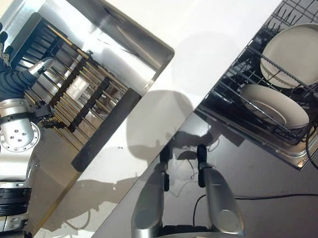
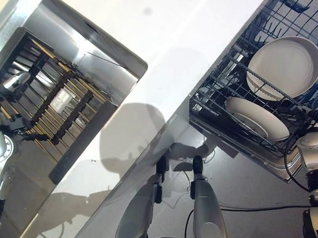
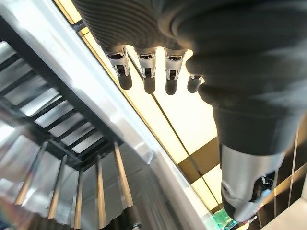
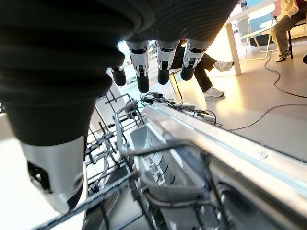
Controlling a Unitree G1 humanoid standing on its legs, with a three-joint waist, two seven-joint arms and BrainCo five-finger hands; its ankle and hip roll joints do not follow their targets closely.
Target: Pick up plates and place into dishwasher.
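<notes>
White surface [image 1: 213, 27]; steel sink [image 1: 118, 41] set into it, holding a slatted rack [image 1: 76, 91]. Seated person's legs [image 4: 211, 67]; white chair [image 4: 261, 24]; floor cable [image 4: 283, 72].

Test kitchen, steel sink [image 1: 145, 56], dishwasher rack [image 2: 237, 89], seated person [image 4: 206, 72]

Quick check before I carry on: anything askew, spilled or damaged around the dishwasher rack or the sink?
Nothing stands out. Two plates rest in the dishwasher rack, neither fallen. The sink rack shows no dishes. Left hand and right hand hang open, holding nothing.
</notes>
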